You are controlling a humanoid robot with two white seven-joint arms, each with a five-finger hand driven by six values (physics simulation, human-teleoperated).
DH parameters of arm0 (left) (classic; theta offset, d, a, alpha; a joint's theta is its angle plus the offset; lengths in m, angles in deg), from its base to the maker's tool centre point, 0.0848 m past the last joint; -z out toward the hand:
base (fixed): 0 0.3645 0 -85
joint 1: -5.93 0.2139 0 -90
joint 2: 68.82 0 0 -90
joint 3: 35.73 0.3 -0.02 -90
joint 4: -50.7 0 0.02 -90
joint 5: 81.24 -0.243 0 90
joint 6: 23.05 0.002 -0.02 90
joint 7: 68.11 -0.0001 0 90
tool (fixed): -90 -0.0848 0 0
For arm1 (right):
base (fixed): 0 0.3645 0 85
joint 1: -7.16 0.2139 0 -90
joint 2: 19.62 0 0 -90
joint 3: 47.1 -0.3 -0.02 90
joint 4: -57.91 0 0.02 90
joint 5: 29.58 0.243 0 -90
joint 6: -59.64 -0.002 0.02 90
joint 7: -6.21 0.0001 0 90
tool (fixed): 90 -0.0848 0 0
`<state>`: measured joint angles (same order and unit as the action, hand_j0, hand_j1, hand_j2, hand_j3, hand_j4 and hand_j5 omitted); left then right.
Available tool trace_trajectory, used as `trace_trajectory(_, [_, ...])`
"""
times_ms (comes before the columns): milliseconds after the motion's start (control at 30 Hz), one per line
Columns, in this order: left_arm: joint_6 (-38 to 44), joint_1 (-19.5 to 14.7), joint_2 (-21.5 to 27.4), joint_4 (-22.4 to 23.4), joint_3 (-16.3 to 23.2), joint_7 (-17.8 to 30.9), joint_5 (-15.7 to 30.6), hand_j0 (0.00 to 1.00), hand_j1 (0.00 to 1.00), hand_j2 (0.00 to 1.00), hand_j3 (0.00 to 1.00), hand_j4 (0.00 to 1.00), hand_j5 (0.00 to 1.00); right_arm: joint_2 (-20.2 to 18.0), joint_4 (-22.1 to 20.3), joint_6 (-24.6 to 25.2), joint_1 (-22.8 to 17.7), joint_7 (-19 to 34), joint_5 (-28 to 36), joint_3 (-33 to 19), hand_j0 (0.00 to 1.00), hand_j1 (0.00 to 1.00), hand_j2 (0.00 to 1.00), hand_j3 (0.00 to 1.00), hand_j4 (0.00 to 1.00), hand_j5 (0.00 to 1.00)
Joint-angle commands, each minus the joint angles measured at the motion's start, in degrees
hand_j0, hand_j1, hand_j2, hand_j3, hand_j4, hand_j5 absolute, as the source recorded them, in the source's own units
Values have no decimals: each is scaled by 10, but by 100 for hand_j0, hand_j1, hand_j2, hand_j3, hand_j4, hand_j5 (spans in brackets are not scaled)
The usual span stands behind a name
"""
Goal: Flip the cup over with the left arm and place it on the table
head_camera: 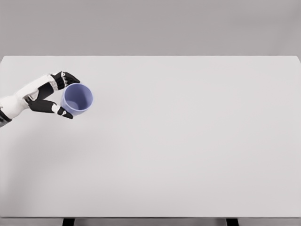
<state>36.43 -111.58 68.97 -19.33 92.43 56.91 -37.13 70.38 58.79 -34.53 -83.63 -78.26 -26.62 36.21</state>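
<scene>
Over the far left part of the white table, the left hand comes in from the left edge with its fingers closed around a lavender cup. One dark fingertip sits on the cup's upper wall and another under its lower wall, so the cup is pinched from its left side, the palm lying to the left of it. The cup's mouth faces up and slightly toward the viewer; I can see straight into its pale interior, which tells me its long axis runs nearly upright, leaning a little toward the right. Whether the base touches the table or hangs just above it I cannot tell from here; no clear shadow or gap settles it.

With the opening already upward, I'd judge the flip is about done and what remains is setting the cup down and letting go. That move turns on the axis: the slight lean wants straightening so the base meets the table flat, or the cup may tip toward the table's middle on release.

The right arm is nowhere to be seen
</scene>
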Motion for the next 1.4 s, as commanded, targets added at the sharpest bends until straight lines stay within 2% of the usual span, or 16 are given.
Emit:
trace_trajectory(0, [-2,4,-24,24,-9,0,27,44,44,44,44,44,44,0,0,0,0,0,0,0,100,100,100,100,100,100])
trace_trajectory(100, [-2,28,-53,39,-45,0,30,44,44,44,44,44,44,0,0,0,0,0,0,0,100,100,100,100,100,100])
trace_trajectory(300, [-2,62,-85,48,-90,0,35,44,44,44,44,44,44,0,0,0,0,0,0,0,100,100,100,100,100,100])
trace_trajectory(500, [-2,80,-136,69,-128,0,35,44,44,44,44,44,44,0,0,0,0,0,0,0,100,100,100,100,100,100])
trace_trajectory(733, [6,91,-151,87,-142,0,38,44,44,44,44,44,44,0,0,0,0,0,0,0,100,100,100,100,100,100])
trace_trajectory(900, [57,88,-153,110,-150,0,37,43,43,43,43,43,43,0,0,0,0,0,0,0,100,100,100,100,100,100])
trace_trajectory(1233, [85,87,-152,110,-150,0,36,45,45,45,45,45,45,0,0,0,0,0,0,0,100,100,100,100,100,100])
trace_trajectory(1300, [85,88,-152,110,-150,0,34,49,49,49,49,49,49,0,0,0,0,0,0,0,100,100,100,100,100,100])
trace_trajectory(1333, [83,88,-152,109,-150,0,31,56,56,56,56,56,56,0,0,0,0,0,0,0,100,100,100,100,100,100])
trace_trajectory(1367, [81,88,-152,108,-150,0,31,59,59,59,59,59,59,0,0,0,0,0,0,0,100,100,100,100,100,100])
